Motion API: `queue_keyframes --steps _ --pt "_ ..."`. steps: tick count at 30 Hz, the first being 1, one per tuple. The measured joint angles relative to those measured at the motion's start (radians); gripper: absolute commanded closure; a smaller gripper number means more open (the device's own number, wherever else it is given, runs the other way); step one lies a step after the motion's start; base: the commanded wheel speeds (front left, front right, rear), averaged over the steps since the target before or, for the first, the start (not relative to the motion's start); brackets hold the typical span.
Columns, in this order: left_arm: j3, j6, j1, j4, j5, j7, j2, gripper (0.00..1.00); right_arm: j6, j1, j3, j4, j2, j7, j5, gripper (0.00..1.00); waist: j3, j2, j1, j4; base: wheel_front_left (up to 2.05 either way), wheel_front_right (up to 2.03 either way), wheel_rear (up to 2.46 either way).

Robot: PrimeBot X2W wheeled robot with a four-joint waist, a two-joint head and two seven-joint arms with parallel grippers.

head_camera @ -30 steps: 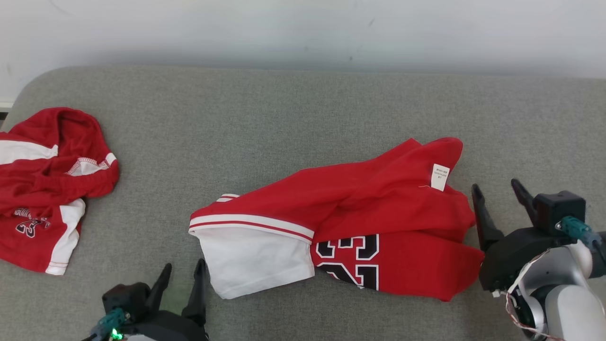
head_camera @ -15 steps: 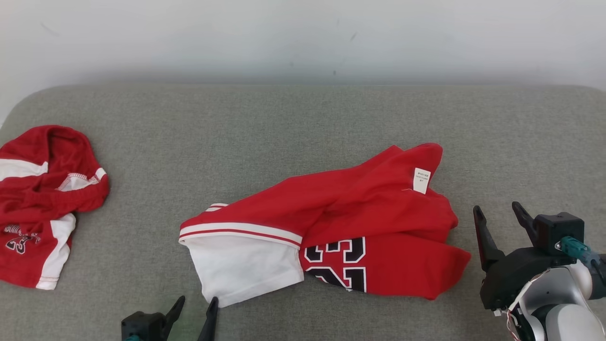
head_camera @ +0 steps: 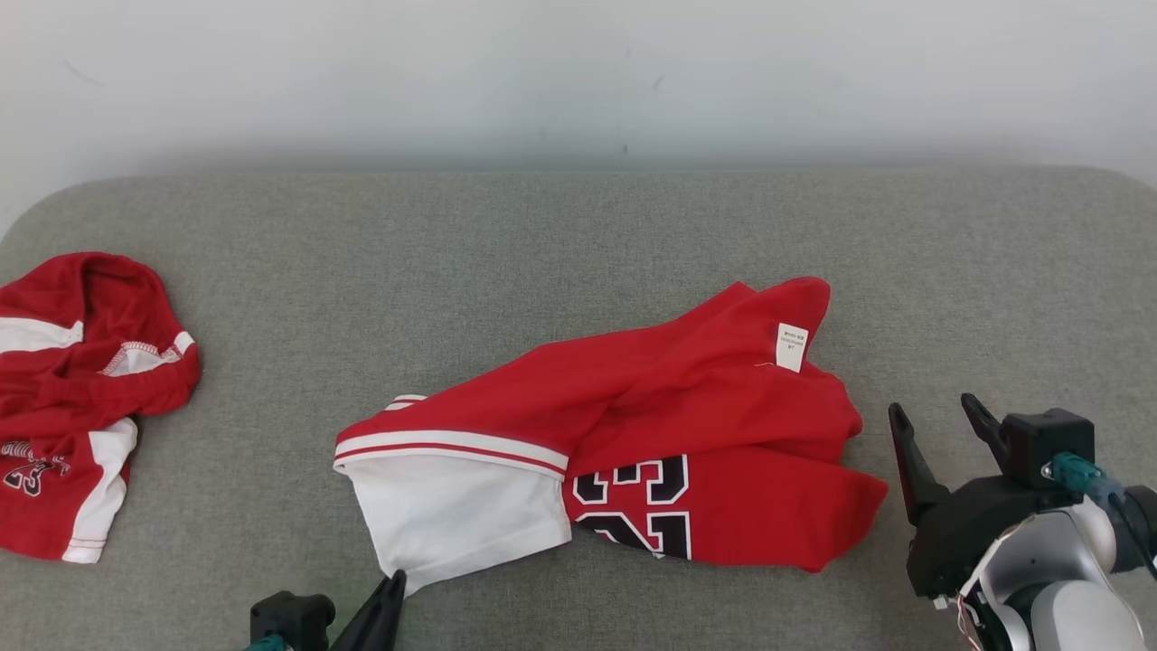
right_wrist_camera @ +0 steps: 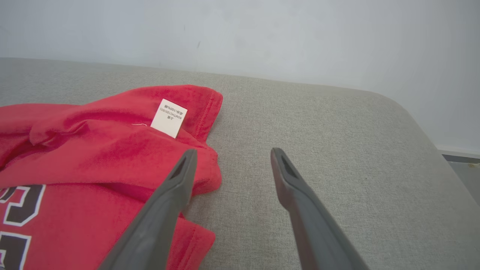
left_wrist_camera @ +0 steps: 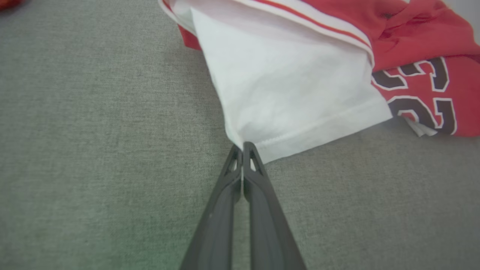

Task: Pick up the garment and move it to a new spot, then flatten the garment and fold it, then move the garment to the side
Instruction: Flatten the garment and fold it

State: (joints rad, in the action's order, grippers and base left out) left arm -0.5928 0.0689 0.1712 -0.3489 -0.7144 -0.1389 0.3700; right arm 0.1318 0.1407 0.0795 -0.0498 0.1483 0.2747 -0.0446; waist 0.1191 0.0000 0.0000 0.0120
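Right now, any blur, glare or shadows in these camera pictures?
Head view: soft even light, no glare, the garment sharp, a faint shadow along the foot of the wall. Left wrist view: the white panel looks washed out, the left gripper blurs toward the bottom edge, green tint there. Right wrist view: the right gripper is soft, the label fairly crisp.

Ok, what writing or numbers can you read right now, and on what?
"23": black, white-edged digits on the red shirt in the middle, creased across.
Too small to read: the print on the white tag of that shirt.
"23", probably: on the other red garment at far left; the script above it is too blurred to read.
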Motion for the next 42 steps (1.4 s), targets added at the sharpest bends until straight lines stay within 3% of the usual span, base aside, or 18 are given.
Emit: queue_keyframes --steps 6,10,17,27,28,32,40,42 --pt "0.002 0.000 0.001 0.013 -0.001 0.000 0.012 1.00 0.000 0.071 -0.011 -0.049 0.020 0.084 -0.053 0.00 0.015 0.0000 0.0000 0.002 0.00 0.00 0.00" --pt "0.002 0.002 0.026 0.036 0.001 0.010 0.019 1.00 0.000 0.241 -0.001 -0.166 0.054 0.199 -0.086 0.00 0.052 0.0001 0.0000 0.006 0.00 0.00 0.00" --pt "-0.003 0.003 0.062 0.049 0.009 0.017 0.019 1.00 0.000 0.349 -0.034 -0.311 0.051 0.371 -0.100 0.00 0.110 0.0001 0.0001 0.020 0.00 0.00 0.00" --pt "-0.004 0.005 0.076 0.055 0.010 0.017 0.017 1.00 0.000 0.353 -0.075 -0.267 0.053 0.389 -0.077 0.00 0.158 0.0001 0.0001 0.045 0.00 0.00 0.00" --pt "-0.004 0.005 0.077 0.055 0.010 0.017 0.017 1.00 0.000 0.352 -0.078 -0.266 0.053 0.390 -0.076 0.05 0.160 0.0001 0.0001 0.044 0.00 0.00 0.00" --pt "-0.007 0.005 0.081 0.057 0.010 0.019 0.021 1.00 0.000 0.351 -0.086 -0.270 0.049 0.402 -0.068 0.62 0.166 0.0001 0.0001 0.040 0.00 0.00 0.00" --pt "-0.010 0.005 0.087 0.054 0.009 0.020 0.022 1.00 0.000 0.350 -0.098 -0.275 0.049 0.373 -0.057 0.85 0.170 0.0000 0.0001 0.037 0.00 0.00 0.00" --pt "-0.011 0.005 0.091 0.051 0.009 0.017 0.022 1.00 0.000 0.351 -0.102 -0.278 0.051 0.357 -0.053 0.99 0.168 0.0001 0.0000 0.037 0.00 0.00 0.00"
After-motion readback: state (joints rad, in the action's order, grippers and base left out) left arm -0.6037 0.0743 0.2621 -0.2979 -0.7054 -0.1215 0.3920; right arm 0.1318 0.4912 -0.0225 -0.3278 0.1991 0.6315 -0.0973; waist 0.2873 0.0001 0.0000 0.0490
